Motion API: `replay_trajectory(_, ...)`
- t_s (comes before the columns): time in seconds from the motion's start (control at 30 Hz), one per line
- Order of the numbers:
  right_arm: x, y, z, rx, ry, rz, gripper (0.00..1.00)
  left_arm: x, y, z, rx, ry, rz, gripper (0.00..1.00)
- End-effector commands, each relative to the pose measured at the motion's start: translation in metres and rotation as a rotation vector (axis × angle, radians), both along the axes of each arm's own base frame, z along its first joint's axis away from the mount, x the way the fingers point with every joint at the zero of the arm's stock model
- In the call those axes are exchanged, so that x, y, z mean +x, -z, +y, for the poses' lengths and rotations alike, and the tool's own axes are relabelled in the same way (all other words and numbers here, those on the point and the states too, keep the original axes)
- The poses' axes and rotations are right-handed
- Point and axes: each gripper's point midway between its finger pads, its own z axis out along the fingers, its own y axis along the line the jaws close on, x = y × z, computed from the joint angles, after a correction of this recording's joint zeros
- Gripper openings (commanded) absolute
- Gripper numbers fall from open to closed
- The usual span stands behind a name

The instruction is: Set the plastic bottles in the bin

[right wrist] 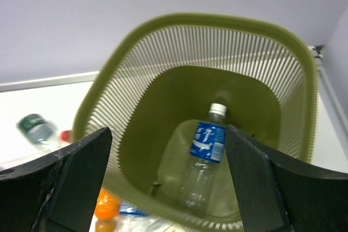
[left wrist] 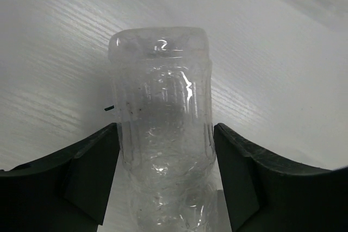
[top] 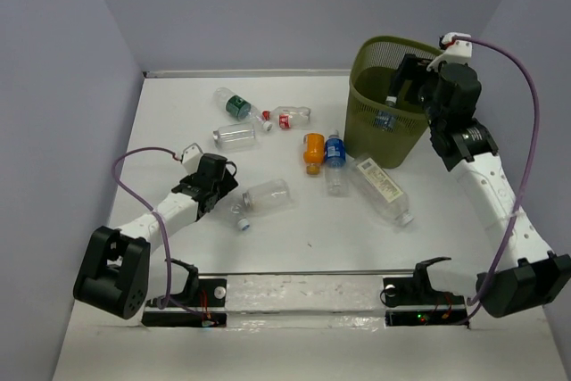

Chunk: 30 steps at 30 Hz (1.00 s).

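Note:
My left gripper is closing on a clear unlabelled bottle that lies on the table. In the left wrist view the gripper has both fingers touching the sides of this bottle. My right gripper hangs open and empty over the olive-green mesh bin. The right wrist view looks between the gripper's fingers into the bin, where a blue-label bottle lies on the bottom. It also shows from above.
Several bottles lie loose on the table: green-label, red-label, clear, orange, blue-label and a large white-label one just in front of the bin. Grey walls enclose the table.

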Motion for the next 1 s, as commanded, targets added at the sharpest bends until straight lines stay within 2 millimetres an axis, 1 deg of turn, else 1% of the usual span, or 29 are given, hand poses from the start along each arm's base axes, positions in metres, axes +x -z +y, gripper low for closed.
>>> replay_trajectory(0.0, -0.028, -0.030, 0.027, 0.106, -0.169, -0.099, 0.89, 0.010, -0.010, 0.007, 0.017, -0.046, -0.058, 0.77)
replay_trajectory(0.03, -0.037, -0.034, 0.038, 0.134, -0.232, -0.107, 0.89, 0.010, -0.012, 0.008, 0.022, -0.041, -0.063, 0.72)
replay_trajectory(0.07, -0.040, -0.025, 0.041, 0.146, -0.249, -0.091, 0.89, 0.011, -0.015, 0.009, 0.026, -0.041, -0.068, 0.72)
replay_trajectory(0.1, -0.045, -0.023, 0.048, 0.162, -0.292, -0.088, 0.89, 0.010, -0.018, 0.011, 0.036, -0.047, -0.072, 0.70)
replay_trajectory(0.13, -0.055, -0.025, 0.058, 0.190, -0.355, -0.093, 0.89, 0.009, -0.024, 0.013, 0.042, -0.049, -0.080, 0.68)
replay_trajectory(0.17, -0.058, -0.015, 0.063, 0.202, -0.381, -0.080, 0.89, 0.009, -0.028, 0.015, 0.048, -0.054, -0.090, 0.68)
replay_trajectory(0.2, -0.062, -0.012, 0.066, 0.214, -0.399, -0.076, 0.89, 0.008, -0.031, 0.015, 0.047, -0.054, -0.097, 0.68)
replay_trajectory(0.23, -0.070, -0.015, 0.070, 0.232, -0.428, -0.088, 0.89, 0.007, -0.041, 0.016, 0.037, -0.055, -0.126, 0.64)
replay_trajectory(0.27, -0.072, -0.012, 0.071, 0.239, -0.433, -0.082, 0.89, 0.007, -0.048, 0.016, 0.031, -0.055, -0.144, 0.61)
replay_trajectory(0.3, -0.075, -0.005, 0.070, 0.245, -0.432, -0.071, 0.89, 0.007, -0.054, 0.017, 0.029, -0.056, -0.160, 0.61)
replay_trajectory(0.33, -0.078, -0.004, 0.072, 0.259, -0.441, -0.074, 0.89, 0.006, -0.069, 0.017, 0.015, -0.055, -0.201, 0.59)
replay_trajectory(0.37, -0.081, -0.002, 0.072, 0.262, -0.445, -0.073, 0.89, 0.006, -0.077, 0.018, 0.011, -0.054, -0.225, 0.59)
replay_trajectory(0.43, -0.090, 0.000, 0.073, 0.280, -0.460, -0.075, 0.89, 0.005, -0.104, 0.019, -0.005, -0.047, -0.293, 0.56)
replay_trajectory(0.47, -0.095, -0.002, 0.074, 0.286, -0.470, -0.083, 0.89, 0.005, -0.113, 0.018, -0.011, -0.033, -0.316, 0.56)
replay_trajectory(0.5, -0.097, 0.002, 0.075, 0.293, -0.476, -0.076, 0.88, 0.002, -0.128, 0.018, -0.026, -0.027, -0.355, 0.53)
replay_trajectory(0.53, -0.099, 0.002, 0.076, 0.297, -0.485, -0.077, 0.88, 0.001, -0.135, 0.017, -0.033, -0.020, -0.373, 0.53)
replay_trajectory(0.57, -0.102, 0.003, 0.078, 0.301, -0.500, -0.074, 0.88, 0.002, -0.150, 0.015, -0.047, -0.015, -0.407, 0.52)
replay_trajectory(0.6, -0.104, 0.004, 0.080, 0.309, -0.509, -0.071, 0.88, 0.001, -0.159, 0.014, -0.057, -0.005, -0.426, 0.52)
replay_trajectory(0.63, -0.108, 0.008, 0.084, 0.321, -0.534, -0.059, 0.88, -0.001, -0.169, 0.014, -0.068, -0.001, -0.451, 0.52)
replay_trajectory(0.67, -0.110, 0.010, 0.086, 0.329, -0.550, -0.055, 0.88, -0.001, -0.185, 0.012, -0.084, 0.004, -0.486, 0.52)
replay_trajectory(0.73, -0.116, 0.014, 0.091, 0.351, -0.583, -0.043, 0.88, 0.000, -0.203, 0.008, -0.108, 0.024, -0.522, 0.52)
replay_trajectory(0.77, -0.118, 0.024, 0.093, 0.358, -0.591, -0.026, 0.87, 0.002, -0.222, 0.004, -0.131, 0.039, -0.561, 0.52)
replay_trajectory(0.83, -0.120, 0.033, 0.095, 0.369, -0.598, -0.007, 0.87, 0.005, -0.242, -0.002, -0.153, 0.059, -0.597, 0.52)
replay_trajectory(0.87, -0.121, 0.039, 0.095, 0.373, -0.603, 0.007, 0.87, 0.009, -0.248, -0.009, -0.160, 0.079, -0.602, 0.52)
replay_trajectory(0.9, -0.124, 0.047, 0.095, 0.375, -0.602, 0.020, 0.87, 0.011, -0.270, -0.015, -0.179, 0.096, -0.643, 0.52)
replay_trajectory(0.93, -0.126, 0.051, 0.095, 0.383, -0.602, 0.029, 0.86, 0.018, -0.276, -0.023, -0.183, 0.109, -0.649, 0.52)
replay_trajectory(0.97, -0.130, 0.053, 0.095, 0.389, -0.604, 0.025, 0.85, 0.020, -0.298, -0.033, -0.195, 0.137, -0.689, 0.52)
